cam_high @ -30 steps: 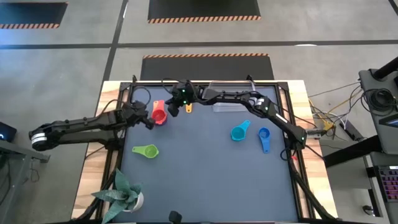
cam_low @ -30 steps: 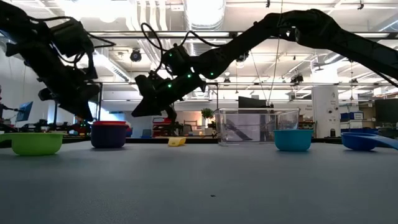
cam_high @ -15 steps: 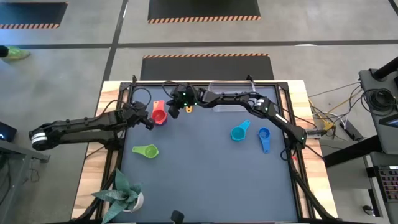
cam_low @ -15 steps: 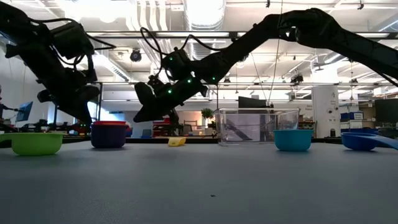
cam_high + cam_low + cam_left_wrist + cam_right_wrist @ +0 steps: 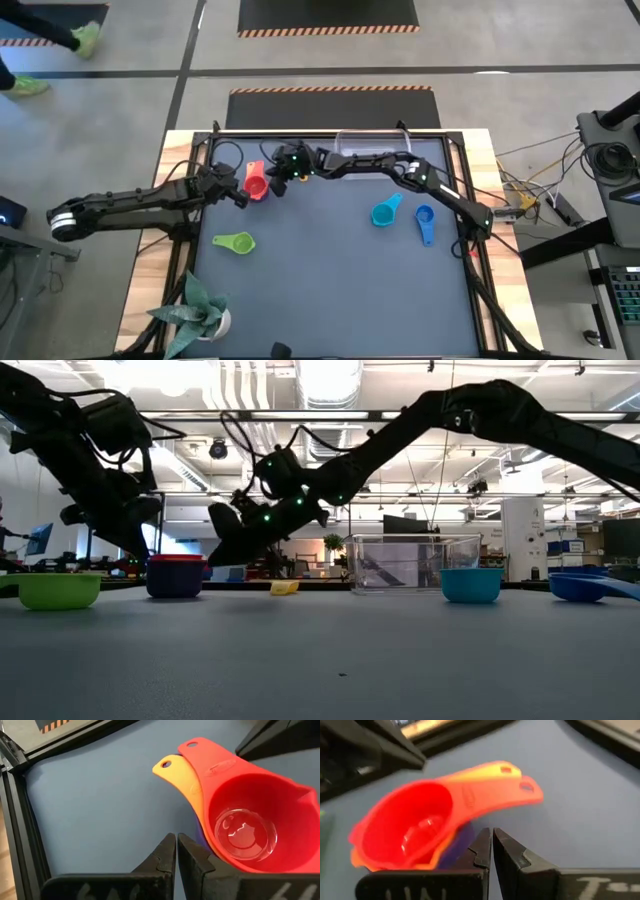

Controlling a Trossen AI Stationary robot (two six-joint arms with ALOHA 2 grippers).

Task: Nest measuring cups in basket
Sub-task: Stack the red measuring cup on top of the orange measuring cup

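Note:
A red measuring cup (image 5: pixel 255 184) sits nested in an orange one (image 5: pixel 184 779) with a purple one (image 5: pixel 461 840) underneath. The stack stands on the mat at the far left. My left gripper (image 5: pixel 176 839) is shut right beside the stack's near-left side. My right gripper (image 5: pixel 492 833) is shut and low, close to the stack from the right, just below the handles (image 5: pixel 520 782). A green cup (image 5: pixel 235 242), a cyan cup (image 5: pixel 385 211) and a blue cup (image 5: pixel 425 222) lie apart on the mat. A small yellow cup (image 5: pixel 284 588) rests near the clear basket (image 5: pixel 412 563). My left gripper's shut fingers (image 5: pixel 192 854) stand against the lower wall of the stack; I cannot tell whether they touch it. My right gripper's shut fingertips (image 5: pixel 482 840) are next to the purple cup under the stack; I cannot tell whether they touch it.
A potted plant (image 5: pixel 200 310) stands at the near left corner. A black frame (image 5: pixel 330 133) runs round the mat. Bare mat (image 5: pixel 330 280) lies across the middle and near side.
My right gripper has sunk a little; it has stayed shut. The stack and my left gripper have kept still.

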